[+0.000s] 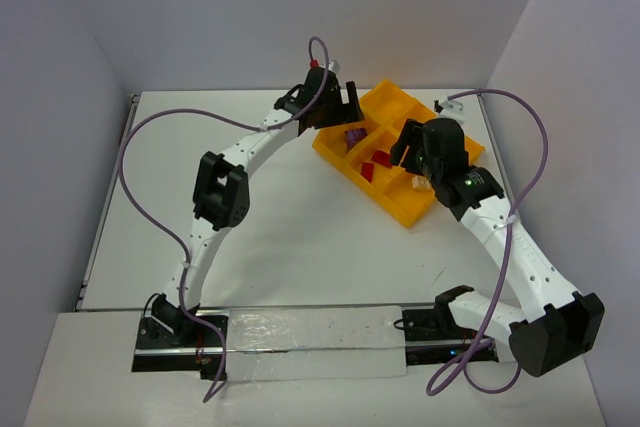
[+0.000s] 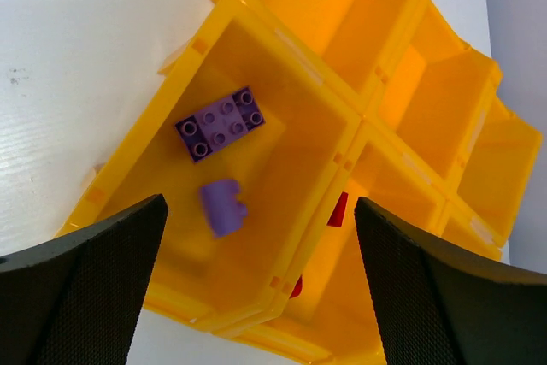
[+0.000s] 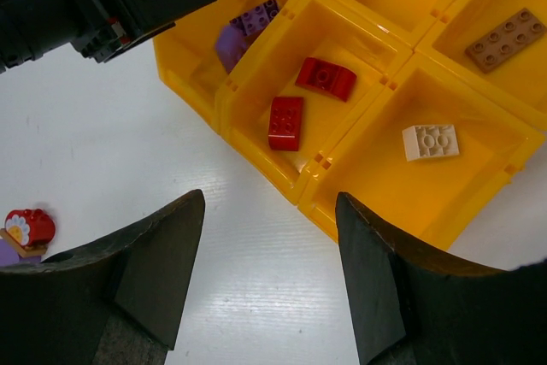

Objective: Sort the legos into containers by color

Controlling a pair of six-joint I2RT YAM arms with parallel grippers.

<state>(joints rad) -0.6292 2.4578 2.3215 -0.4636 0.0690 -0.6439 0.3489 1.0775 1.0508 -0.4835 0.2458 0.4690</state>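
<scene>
Left tool point(image 2: 259, 204) gapes above 2 purple legos point(image 2: 220, 123) in tray compartment point(image 2: 155, 153).

A: How many bricks are in the tray point(image 1: 405, 215)?
B: Six. Two purple: a flat purple brick point(image 2: 220, 124) and a small purple brick point(image 2: 223, 208). Two red: a curved red brick point(image 3: 326, 79) and a blocky red brick point(image 3: 285, 122). One white brick point(image 3: 431, 142). One brown plate point(image 3: 506, 38).
A: And outside it?
B: One cluster point(image 3: 26, 230) on the surface point(image 3: 256, 297), red over purple.
A: Compartments?
B: Six, in one tray.
</scene>
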